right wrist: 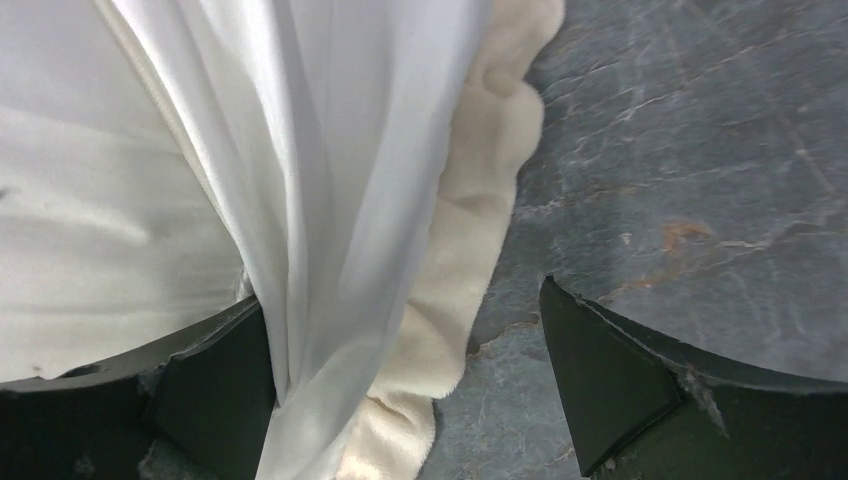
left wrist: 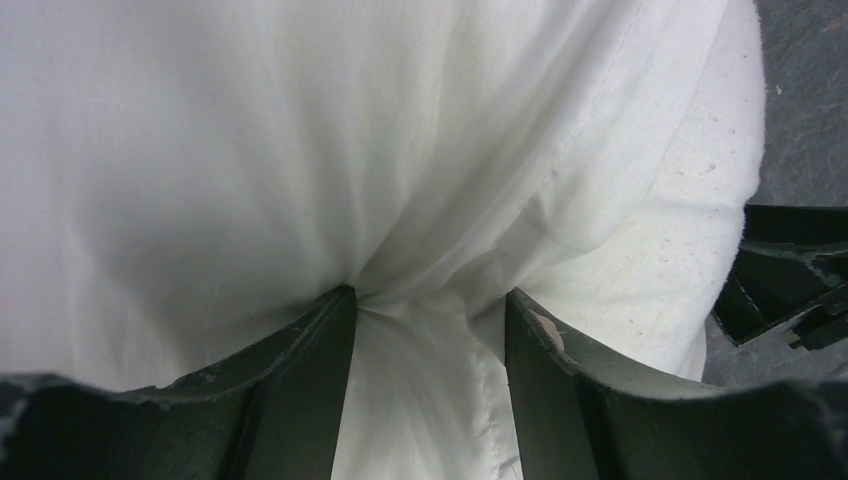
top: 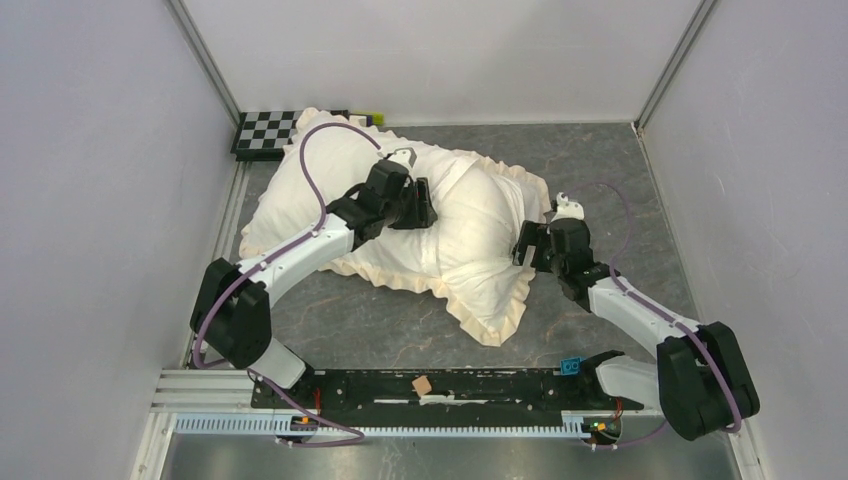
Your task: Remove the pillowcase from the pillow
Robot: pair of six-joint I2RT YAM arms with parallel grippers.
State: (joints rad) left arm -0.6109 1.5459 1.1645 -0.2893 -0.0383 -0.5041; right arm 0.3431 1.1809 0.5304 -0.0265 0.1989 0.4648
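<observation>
The pillowcase [top: 290, 200] lies cream side up on the dark table, its ruffled frill [top: 495, 322] round the edge. The pillow [top: 480, 205] bulges plump and smooth white at its middle. My left gripper [top: 422, 203] rests on top of the bulge. In the left wrist view it [left wrist: 430, 300] is part open around a bunched fold of the pillow's smooth white fabric [left wrist: 300, 150], with plush cream pillowcase [left wrist: 690, 200] to the right. My right gripper [top: 523, 245] is at the right edge. In the right wrist view it [right wrist: 405, 300] is open, with taut white fabric [right wrist: 330, 200] and frill [right wrist: 470, 230] between the fingers.
A checkerboard [top: 268, 132] and a small yellow-green object [top: 368, 118] lie at the back left, partly under the pillowcase. Grey walls close in left, right and back. The black base rail [top: 500, 385] with a tan block [top: 421, 384] runs along the near edge.
</observation>
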